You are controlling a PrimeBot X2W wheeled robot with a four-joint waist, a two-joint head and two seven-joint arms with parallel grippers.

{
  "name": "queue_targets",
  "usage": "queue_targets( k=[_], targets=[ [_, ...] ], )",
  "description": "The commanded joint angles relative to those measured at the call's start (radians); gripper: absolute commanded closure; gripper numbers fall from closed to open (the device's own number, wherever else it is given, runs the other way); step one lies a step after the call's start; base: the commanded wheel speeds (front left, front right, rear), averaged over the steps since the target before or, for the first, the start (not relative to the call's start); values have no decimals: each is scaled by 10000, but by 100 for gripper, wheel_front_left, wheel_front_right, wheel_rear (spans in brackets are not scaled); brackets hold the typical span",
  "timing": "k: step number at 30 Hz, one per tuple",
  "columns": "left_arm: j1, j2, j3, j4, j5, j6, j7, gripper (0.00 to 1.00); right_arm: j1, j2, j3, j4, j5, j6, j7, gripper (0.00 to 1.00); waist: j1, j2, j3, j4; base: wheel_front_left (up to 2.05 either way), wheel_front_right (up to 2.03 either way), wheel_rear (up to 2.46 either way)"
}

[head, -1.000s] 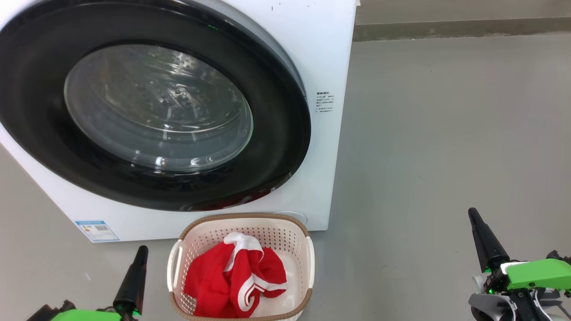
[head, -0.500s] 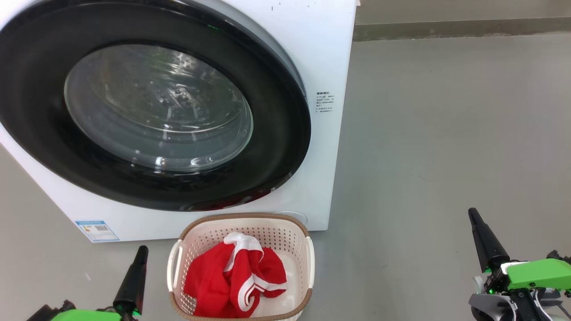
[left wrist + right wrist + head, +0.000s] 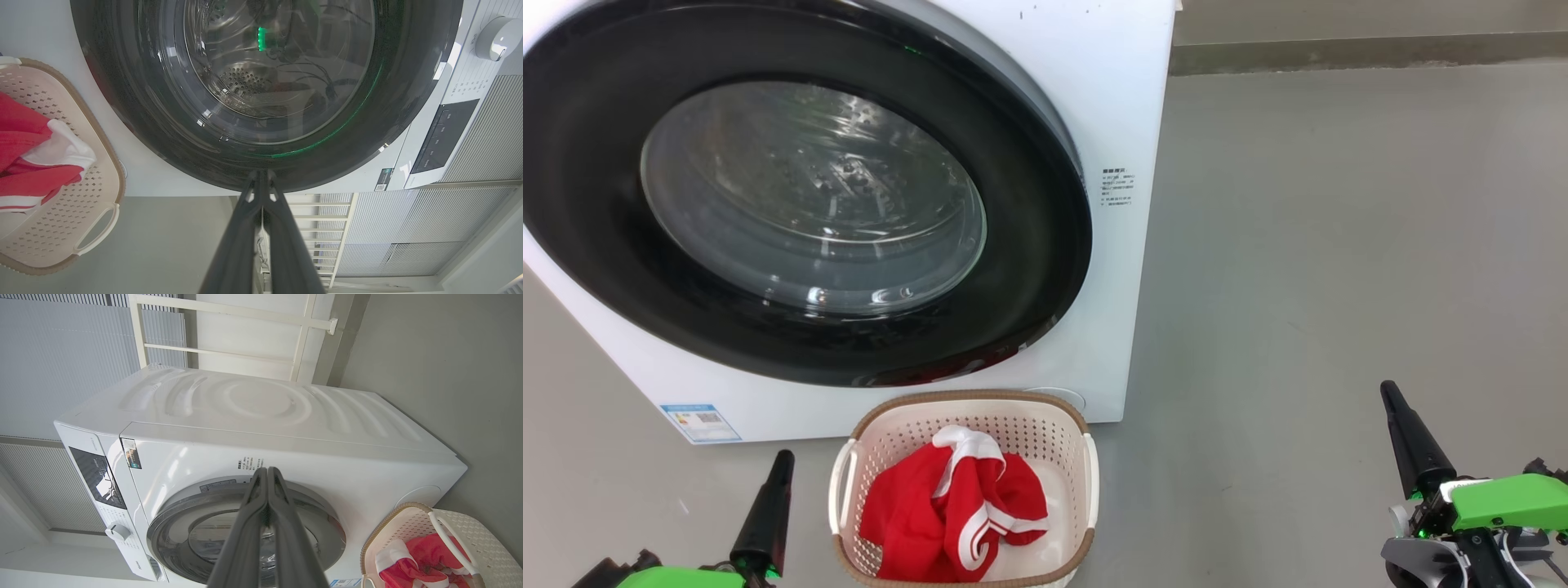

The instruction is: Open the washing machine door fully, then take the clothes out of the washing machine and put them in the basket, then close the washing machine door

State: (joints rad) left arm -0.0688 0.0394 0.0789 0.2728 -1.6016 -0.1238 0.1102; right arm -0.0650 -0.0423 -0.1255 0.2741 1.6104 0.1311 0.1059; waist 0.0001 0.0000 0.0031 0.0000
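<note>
The washing machine (image 3: 1123,98) stands at the upper left, and its black-rimmed door (image 3: 1029,245) lies closed flat against the front, glass window (image 3: 809,196) showing the steel drum. In front of it on the floor sits the cream basket (image 3: 1086,482) with the red-and-white clothes (image 3: 931,506) inside. My left gripper (image 3: 783,459) is shut and empty, left of the basket, raised well above the floor. Far to the right, my right gripper (image 3: 1387,392) is also shut with nothing in it. The left wrist view looks at the door (image 3: 408,102) past the left gripper (image 3: 261,175); the right wrist view shows the machine (image 3: 286,416) and basket (image 3: 482,535).
Grey floor (image 3: 1339,245) spreads open to the right of the machine. A wall base (image 3: 1364,49) runs along the back. The control panel with a knob (image 3: 496,38) sits at the machine's top. A blue label (image 3: 701,421) marks its lower front corner.
</note>
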Motion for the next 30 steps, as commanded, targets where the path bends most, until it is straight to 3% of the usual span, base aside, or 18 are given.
queue_targets(
  k=[1,30],
  targets=[
    [-392,108,350,-279,-69,-69,31,100,-426,-115,158,-296,15,-4,40,100,0,0,0,0,0,0,0],
    [-392,108,349,-279,-70,-69,31,100,-427,-102,139,-295,-1,-4,55,100,0,0,0,0,0,0,0]
  ],
)
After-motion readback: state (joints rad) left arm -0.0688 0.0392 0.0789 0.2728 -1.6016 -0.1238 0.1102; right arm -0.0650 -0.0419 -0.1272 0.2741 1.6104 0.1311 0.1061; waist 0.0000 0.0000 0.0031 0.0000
